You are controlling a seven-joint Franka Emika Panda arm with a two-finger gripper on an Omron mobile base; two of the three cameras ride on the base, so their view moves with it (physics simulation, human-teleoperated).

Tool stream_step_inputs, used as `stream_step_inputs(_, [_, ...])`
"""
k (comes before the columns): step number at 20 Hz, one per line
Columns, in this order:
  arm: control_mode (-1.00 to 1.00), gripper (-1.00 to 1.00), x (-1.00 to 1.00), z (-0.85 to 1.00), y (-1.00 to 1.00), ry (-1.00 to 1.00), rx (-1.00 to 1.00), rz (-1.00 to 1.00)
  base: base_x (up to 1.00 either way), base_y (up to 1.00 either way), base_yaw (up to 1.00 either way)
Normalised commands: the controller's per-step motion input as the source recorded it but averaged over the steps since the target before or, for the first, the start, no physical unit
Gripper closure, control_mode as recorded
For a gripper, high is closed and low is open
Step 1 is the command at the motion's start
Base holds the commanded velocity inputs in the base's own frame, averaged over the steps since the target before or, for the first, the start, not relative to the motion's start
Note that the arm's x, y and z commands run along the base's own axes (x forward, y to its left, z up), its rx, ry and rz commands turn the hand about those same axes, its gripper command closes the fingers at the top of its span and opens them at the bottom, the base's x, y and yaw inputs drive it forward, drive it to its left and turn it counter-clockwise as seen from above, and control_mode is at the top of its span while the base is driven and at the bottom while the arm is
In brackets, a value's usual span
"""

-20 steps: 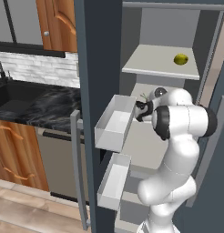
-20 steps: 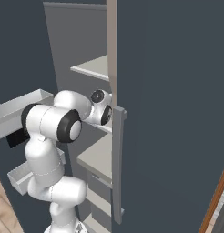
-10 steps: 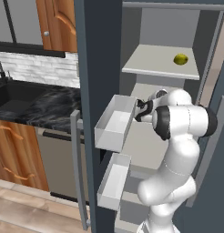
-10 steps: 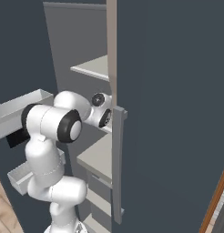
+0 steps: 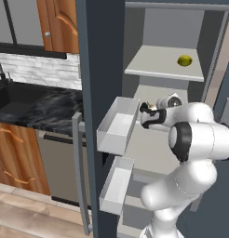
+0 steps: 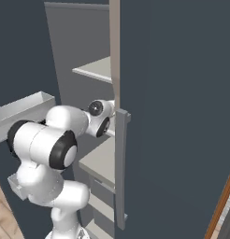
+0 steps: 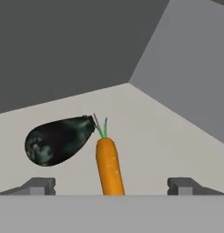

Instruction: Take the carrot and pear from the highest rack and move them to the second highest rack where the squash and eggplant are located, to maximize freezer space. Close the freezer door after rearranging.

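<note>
In the hand view the orange carrot (image 7: 109, 166) lies on the pale second highest rack (image 7: 145, 123), its green top pointing away from me. My gripper (image 7: 111, 185) is open, with one fingertip (image 7: 38, 185) on each side of the carrot and clear of it. The dark eggplant (image 7: 59, 140) lies just left of the carrot's top. The yellow-green pear (image 5: 184, 60) sits on the highest rack (image 5: 153, 67), above my gripper (image 5: 145, 110). The freezer door (image 5: 95, 69) stands open. The squash is out of view.
Two grey door bins (image 5: 117, 125) hang on the open door right beside my hand. The freezer's back and side walls (image 7: 186, 59) close in behind the rack. A dark panel with a vertical handle (image 6: 120, 163) stands on the right. A black counter (image 5: 37, 104) lies far left.
The gripper's fingers have stayed open at the second highest rack. The arm has shifted, its elbow now lower.
</note>
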Motion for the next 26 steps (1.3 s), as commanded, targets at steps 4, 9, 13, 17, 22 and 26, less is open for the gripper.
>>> stream_step_inputs(4, [-1.00, -1.00, -0.44, 0.64, 0.44, 0.00, 0.08, -0.10, 0.00, 0.00, 0.00])
stream_step_inputs(9, [-1.00, -1.00, -0.43, 0.62, 0.55, 0.00, 0.03, -0.18, 0.00, 0.00, 0.00])
stream_step_inputs(13, [-1.00, -1.00, -0.45, 0.68, 0.46, 0.00, 0.08, -0.17, 0.00, 0.00, 0.00])
stream_step_inputs(17, [-1.00, -1.00, -0.50, 0.68, 0.37, 0.01, 0.18, -0.14, 0.00, 0.00, 0.00])
stream_step_inputs(22, [-1.00, -1.00, -0.61, 0.62, 0.24, 0.15, 0.26, -0.11, 0.00, 0.00, 0.00])
stream_step_inputs(26, [-1.00, -1.00, -0.62, 0.64, 0.12, 0.20, 0.30, -0.11, 0.00, 0.00, 0.00])
